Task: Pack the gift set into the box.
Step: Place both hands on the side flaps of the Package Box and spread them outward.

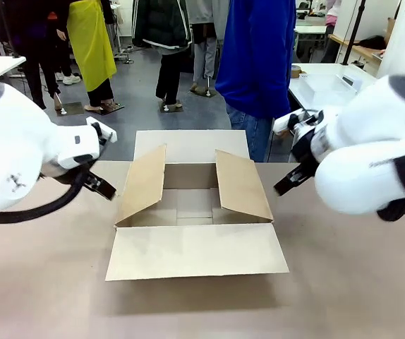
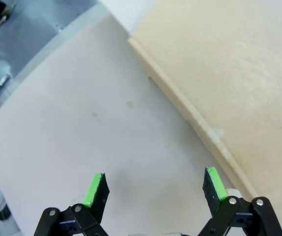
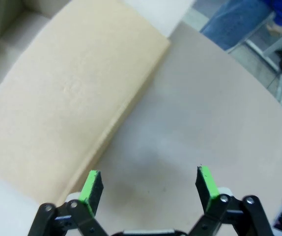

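Observation:
The box (image 1: 195, 208), a large brown cardboard carton, sits mid-table with all four flaps spread open; its inside looks bare. The gift set is out of view. My left gripper (image 2: 155, 189) hangs open over the table just left of the box's left flap (image 2: 229, 73), nothing between its green pads. My right gripper (image 3: 148, 184) is open too, over the table beside the right flap (image 3: 72, 98). In the front view both arms hover at the box's sides, the left arm (image 1: 19, 152) and the right arm (image 1: 372, 152).
A person in a blue top (image 1: 259, 56) stands at the far side behind the box. Other people stand farther back. The tan tabletop (image 1: 202, 304) in front of the box is bare. A white table (image 1: 329, 88) is at back right.

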Controlling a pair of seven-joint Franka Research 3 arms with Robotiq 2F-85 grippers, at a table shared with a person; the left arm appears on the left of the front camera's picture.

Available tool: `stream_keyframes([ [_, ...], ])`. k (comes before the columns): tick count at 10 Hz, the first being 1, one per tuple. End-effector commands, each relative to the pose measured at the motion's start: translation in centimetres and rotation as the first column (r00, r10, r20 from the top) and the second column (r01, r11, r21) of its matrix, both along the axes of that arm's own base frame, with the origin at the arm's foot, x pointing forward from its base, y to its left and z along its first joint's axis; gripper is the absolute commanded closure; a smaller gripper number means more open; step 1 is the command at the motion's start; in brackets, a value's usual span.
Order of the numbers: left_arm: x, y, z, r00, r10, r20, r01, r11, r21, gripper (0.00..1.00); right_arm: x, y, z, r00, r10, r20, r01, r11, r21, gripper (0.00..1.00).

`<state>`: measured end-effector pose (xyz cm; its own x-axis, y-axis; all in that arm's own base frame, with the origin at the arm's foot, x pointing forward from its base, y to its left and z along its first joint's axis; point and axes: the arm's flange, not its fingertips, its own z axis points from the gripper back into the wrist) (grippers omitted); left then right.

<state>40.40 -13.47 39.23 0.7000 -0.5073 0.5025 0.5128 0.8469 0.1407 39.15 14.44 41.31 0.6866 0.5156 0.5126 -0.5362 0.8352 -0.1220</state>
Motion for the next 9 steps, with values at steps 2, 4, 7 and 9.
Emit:
stream_keyframes([
  [2, -6.3, 4.6, 10.1, 0.996, 0.082, 0.027, -0.073, 0.967, -0.243, 0.0, -4.6, -7.4, 9.9, 0.977, -0.168, -0.128, 0.2, 0.931, 0.305, 0.0],
  [4, -9.0, 8.9, 13.9, 0.992, 0.076, -0.097, -0.113, 0.876, -0.468, 0.0, -8.1, -13.9, 12.7, 0.946, -0.189, -0.264, 0.309, 0.77, 0.559, 0.0],
  [7, -8.4, 22.6, 13.3, 0.942, -0.105, -0.318, -0.183, 0.633, -0.752, 0.0, -14.6, -26.8, 11.0, 0.93, -0.214, -0.3, 0.361, 0.369, 0.856, 0.0],
  [9, -8.1, 33.7, 8.9, 0.933, 0.048, -0.356, -0.359, 0.115, -0.926, 0.0, -17.9, -32.5, 6.3, 0.9, -0.265, -0.346, 0.395, 0.156, 0.905, 0.0],
])
